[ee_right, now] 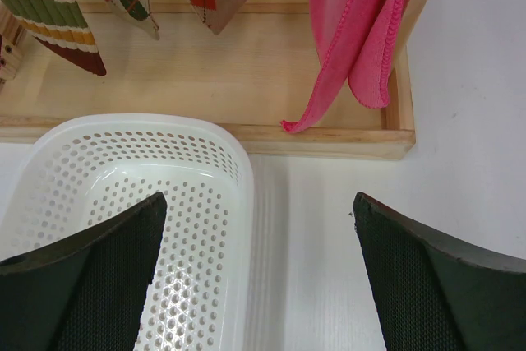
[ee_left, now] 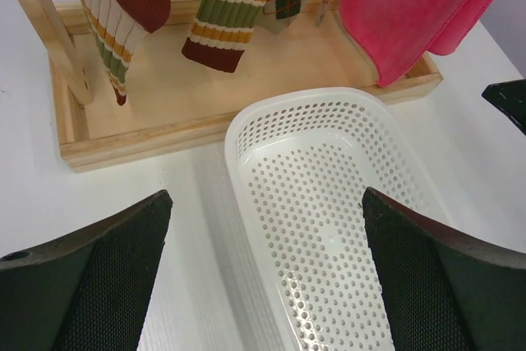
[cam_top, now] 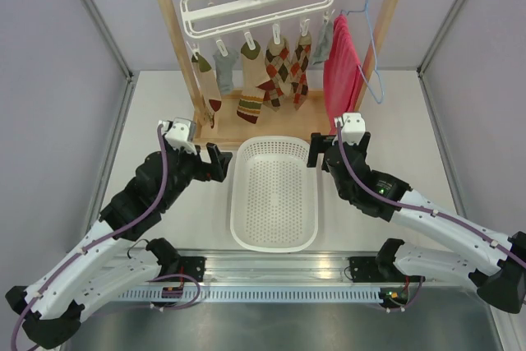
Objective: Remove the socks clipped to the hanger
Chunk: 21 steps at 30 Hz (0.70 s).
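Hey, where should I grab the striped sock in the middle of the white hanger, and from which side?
Grip the brown-olive-red striped fabric sock at its free lower end, coming from the front, the arms' side. It hangs straight down from a small white clip, with a grey-blue sock and an argyle sock close beside it.

Left of the white basket (cam_top: 275,195), the left arm (cam_top: 123,219): white lower links, black joint housings, a purple cable (cam_top: 167,172) running along it, and a white camera block (cam_top: 179,131) at the wrist. Right of the basket, the right arm (cam_top: 427,219): same build, with one green indicator light (cam_top: 383,190). Left gripper (cam_top: 218,162) and right gripper (cam_top: 316,150): black fingers (ee_left: 90,285) with finely cross-hatched pads.
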Tool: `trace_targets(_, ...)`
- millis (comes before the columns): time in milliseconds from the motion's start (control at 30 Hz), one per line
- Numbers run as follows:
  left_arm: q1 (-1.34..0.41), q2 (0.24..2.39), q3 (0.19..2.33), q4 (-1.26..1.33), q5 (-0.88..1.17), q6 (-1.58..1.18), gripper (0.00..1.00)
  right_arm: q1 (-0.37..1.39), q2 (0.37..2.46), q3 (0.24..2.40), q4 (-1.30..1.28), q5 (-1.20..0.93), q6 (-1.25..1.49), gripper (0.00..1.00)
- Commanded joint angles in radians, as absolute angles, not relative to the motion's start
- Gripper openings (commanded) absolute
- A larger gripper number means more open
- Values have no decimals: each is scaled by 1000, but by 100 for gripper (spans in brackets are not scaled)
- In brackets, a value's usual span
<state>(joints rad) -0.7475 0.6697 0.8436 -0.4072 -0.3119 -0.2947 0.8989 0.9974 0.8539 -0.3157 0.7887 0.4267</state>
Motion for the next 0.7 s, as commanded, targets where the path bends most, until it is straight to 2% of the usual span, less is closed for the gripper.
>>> trace_targets(0,-746,667,850,-405,-325,-308,100,896,979,877,-322,818,433,98)
trace_targets(433,-746,661,845,-407,-350,-311,100,896,976,874,-324,802,436,98)
trace_targets(567,-744,673,828,-405,-551,-363,100,897,1000,887,-322,738,434,98)
trace_targets(667,-742,690,792,-353,-627,-370,100,896,1045,902,-314,684,440,98)
